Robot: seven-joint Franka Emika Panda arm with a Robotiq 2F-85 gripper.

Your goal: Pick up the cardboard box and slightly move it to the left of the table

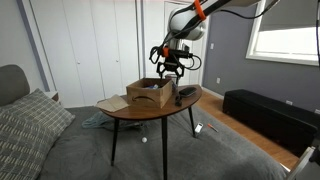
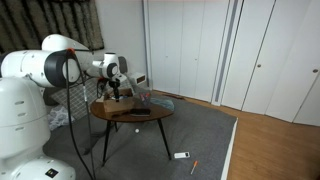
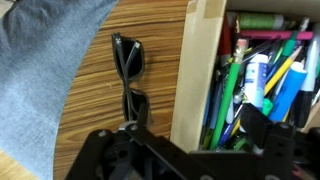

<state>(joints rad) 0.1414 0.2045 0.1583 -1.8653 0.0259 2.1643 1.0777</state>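
The tan cardboard box (image 1: 150, 93) stands on the oval wooden table (image 1: 125, 110), its flaps open. In the wrist view its side wall (image 3: 196, 80) runs up the middle, with colourful pens and markers (image 3: 262, 80) inside. My gripper (image 1: 168, 66) hangs just above the box's edge. In the wrist view the gripper (image 3: 195, 142) is open, with one finger outside the wall and one over the pens. Whether the fingers touch the wall cannot be told. In an exterior view the gripper (image 2: 117, 90) hangs over the box on the table (image 2: 150, 116).
Dark sunglasses (image 3: 128, 75) lie on the tabletop beside the box, also seen in an exterior view (image 1: 186, 94). A long black bench (image 1: 270, 115) stands by the window. A grey couch with a pillow (image 1: 30, 125) is nearby. Small items (image 2: 181, 155) lie on the carpet.
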